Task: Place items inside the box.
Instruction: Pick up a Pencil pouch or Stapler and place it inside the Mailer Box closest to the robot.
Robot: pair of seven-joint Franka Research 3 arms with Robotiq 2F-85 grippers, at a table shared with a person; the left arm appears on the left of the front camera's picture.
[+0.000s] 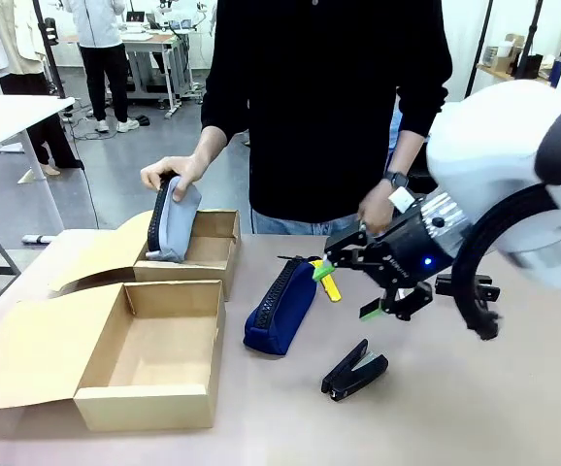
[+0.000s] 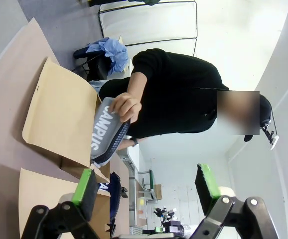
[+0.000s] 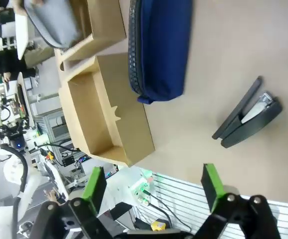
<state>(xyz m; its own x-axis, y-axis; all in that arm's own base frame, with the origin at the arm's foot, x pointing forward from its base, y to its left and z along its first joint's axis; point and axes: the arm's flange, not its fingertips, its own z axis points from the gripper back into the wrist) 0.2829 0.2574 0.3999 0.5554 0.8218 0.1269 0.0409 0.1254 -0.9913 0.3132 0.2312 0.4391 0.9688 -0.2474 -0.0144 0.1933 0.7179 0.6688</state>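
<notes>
Stapler lies apart | navy case just beside near box wall

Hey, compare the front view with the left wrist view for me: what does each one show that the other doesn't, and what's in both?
Front, not left wrist: the black stapler and yellow utility knife on the table, and the right gripper hovering over them, jaws open. Left wrist, not front: the CAMPUS print on the grey pencil case, and the left gripper, jaws open and empty. Both: the person's hand holding that case on end in the far cardboard box.
</notes>
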